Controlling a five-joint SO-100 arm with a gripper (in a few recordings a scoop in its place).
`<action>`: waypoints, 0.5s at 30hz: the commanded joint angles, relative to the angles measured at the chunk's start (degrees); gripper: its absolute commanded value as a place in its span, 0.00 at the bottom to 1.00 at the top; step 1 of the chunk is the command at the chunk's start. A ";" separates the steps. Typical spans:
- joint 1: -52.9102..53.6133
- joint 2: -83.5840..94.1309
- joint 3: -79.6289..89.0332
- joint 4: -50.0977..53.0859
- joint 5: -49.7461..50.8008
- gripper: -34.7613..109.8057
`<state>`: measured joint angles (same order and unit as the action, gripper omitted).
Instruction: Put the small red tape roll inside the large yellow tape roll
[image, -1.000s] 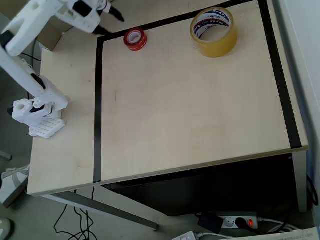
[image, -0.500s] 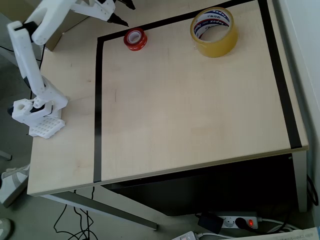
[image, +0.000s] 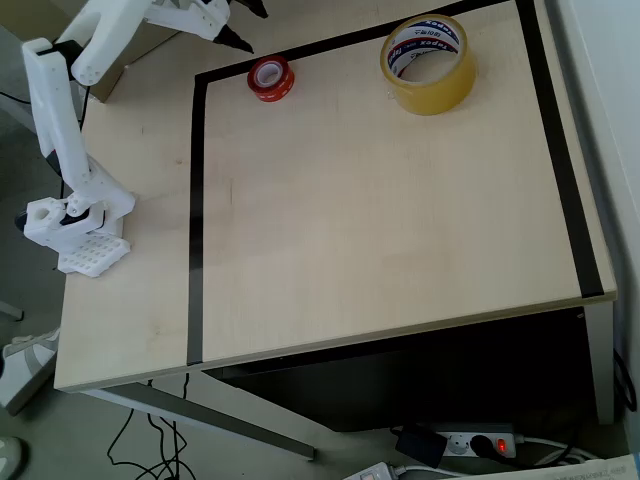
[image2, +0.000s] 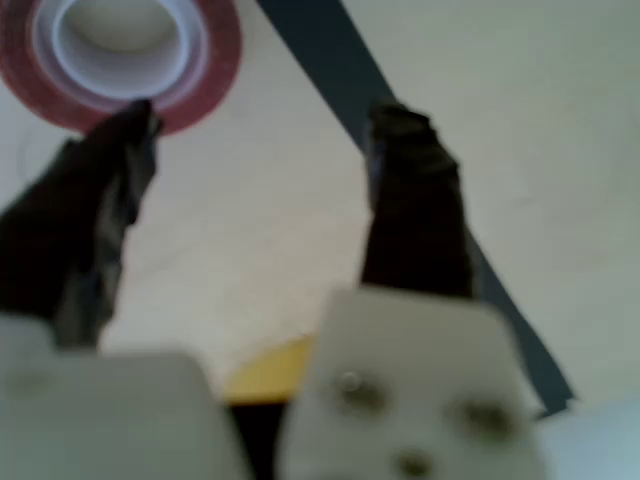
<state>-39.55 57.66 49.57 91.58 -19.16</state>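
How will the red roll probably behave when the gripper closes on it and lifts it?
The red roll lies flat on its face, so it should not roll away, though it might slide on the smooth table. It looks small with a rigid pale core, so probably light and stiff. The open gripper seems wide enough to span only part of it.

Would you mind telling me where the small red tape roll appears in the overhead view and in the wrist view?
Overhead view: the small red tape roll lies near the table's far edge, just inside the black tape line.
Wrist view: the roll fills the top left corner, just past the left fingertip of the open gripper.
Shared landmark: the black tape line running beside the roll.
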 joint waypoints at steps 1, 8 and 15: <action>0.53 2.81 1.85 0.53 0.70 0.39; 0.79 2.81 7.21 -1.32 1.23 0.39; 0.62 1.67 10.55 -5.62 0.97 0.39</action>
<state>-38.58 57.57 60.56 87.28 -17.49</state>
